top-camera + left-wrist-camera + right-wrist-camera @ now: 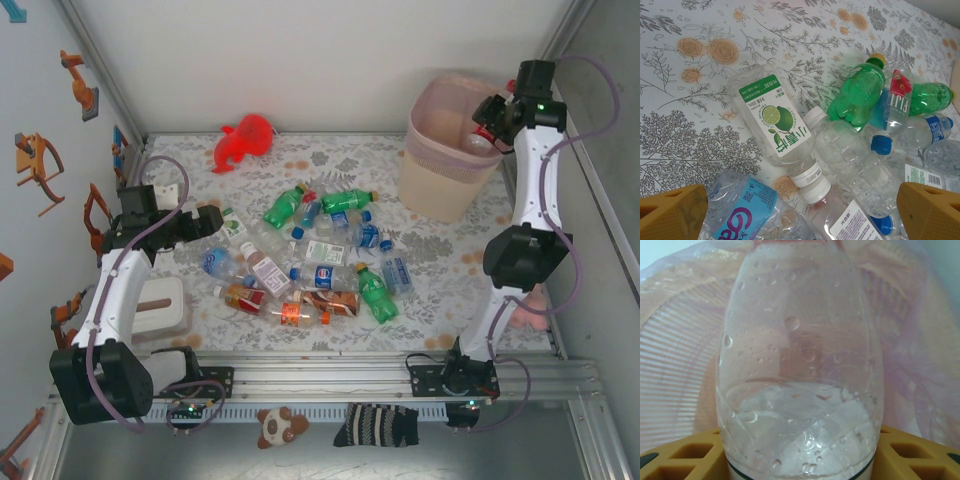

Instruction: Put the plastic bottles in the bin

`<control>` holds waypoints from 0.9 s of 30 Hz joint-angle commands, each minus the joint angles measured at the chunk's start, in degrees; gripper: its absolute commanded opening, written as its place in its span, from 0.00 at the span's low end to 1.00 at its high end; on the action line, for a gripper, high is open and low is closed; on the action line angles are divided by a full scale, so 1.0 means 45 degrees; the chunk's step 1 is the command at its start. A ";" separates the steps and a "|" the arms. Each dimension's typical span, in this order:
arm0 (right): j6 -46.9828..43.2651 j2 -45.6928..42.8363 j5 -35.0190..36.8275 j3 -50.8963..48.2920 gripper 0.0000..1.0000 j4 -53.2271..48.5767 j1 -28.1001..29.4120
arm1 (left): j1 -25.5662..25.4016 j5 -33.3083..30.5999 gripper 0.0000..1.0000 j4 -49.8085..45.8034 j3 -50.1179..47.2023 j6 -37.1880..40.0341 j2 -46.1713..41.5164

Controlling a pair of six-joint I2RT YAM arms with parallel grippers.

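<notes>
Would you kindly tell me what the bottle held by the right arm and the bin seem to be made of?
The bottle: clear glossy plastic, probably; see-through wall beaded with droplets. The bin: likely matte beige-pink plastic, judging by its ribbed, slotted wall.

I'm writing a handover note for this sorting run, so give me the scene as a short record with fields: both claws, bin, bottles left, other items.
left claw: open, empty, hovering over the left side of the pile
right claw: shut on a clear bottle, held over the bin's mouth
bin: upright, far right of the table
pile of bottles: lying loose mid-table, green and clear mixed
other items: red plush toy at the far edge; white box near left
</notes>
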 commanded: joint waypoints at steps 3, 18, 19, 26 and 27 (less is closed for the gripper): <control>-0.1106 0.0423 0.1469 0.0700 0.56 -0.1050 -0.0104 | 0.0063 0.0102 0.97 -0.0291 0.0006 0.0161 0.0082; -0.2507 0.0869 0.1463 0.1477 0.56 -0.1144 -0.0209 | 0.0064 0.0113 0.97 -0.0307 0.0076 0.0193 0.0167; -0.2438 0.0805 0.0585 0.1336 0.56 -0.0926 -0.0209 | 0.0068 0.0117 0.97 -0.0309 0.0064 0.0189 0.0184; -0.1257 0.1144 -0.3565 0.1036 0.56 0.0117 -0.0047 | 0.0061 0.0132 0.97 -0.0329 0.0084 0.0215 0.0200; -0.1218 0.1270 -0.3732 0.1066 0.56 0.0170 0.0059 | 0.0075 0.0151 0.97 -0.0319 0.0084 0.0215 0.0202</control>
